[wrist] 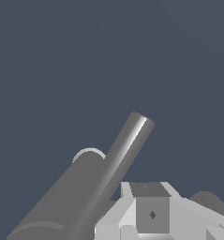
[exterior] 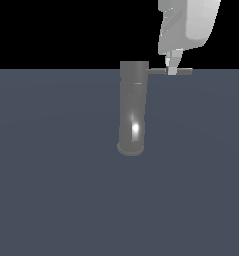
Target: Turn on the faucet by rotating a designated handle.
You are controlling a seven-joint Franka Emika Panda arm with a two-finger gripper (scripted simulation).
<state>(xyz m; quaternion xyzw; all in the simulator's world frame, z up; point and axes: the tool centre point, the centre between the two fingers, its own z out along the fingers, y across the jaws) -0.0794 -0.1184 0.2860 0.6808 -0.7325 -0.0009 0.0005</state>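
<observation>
Nearest in the exterior view is the bare blue-grey table (exterior: 51, 200), a flat surface running back to a black background. Standing on it near the middle is the faucet (exterior: 133, 107), a thick grey cylinder with a bright highlight low on its body, a slightly wider ring at its foot and a darker band at its top. From that top band the handle (exterior: 171, 71), a thin flat grey bar, sticks out level toward the exterior view's right. The white hand (exterior: 173, 64) comes down from above onto the middle of the bar, its fingertips meeting the handle there; whether they are clamped on it or only touching it cannot be told. In the wrist view the hand (wrist: 151, 213) fills the lower edge, with the faucet (wrist: 62, 201) and a shiny cylinder (wrist: 125, 150) beside it slanting away over the table (wrist: 108, 56).
</observation>
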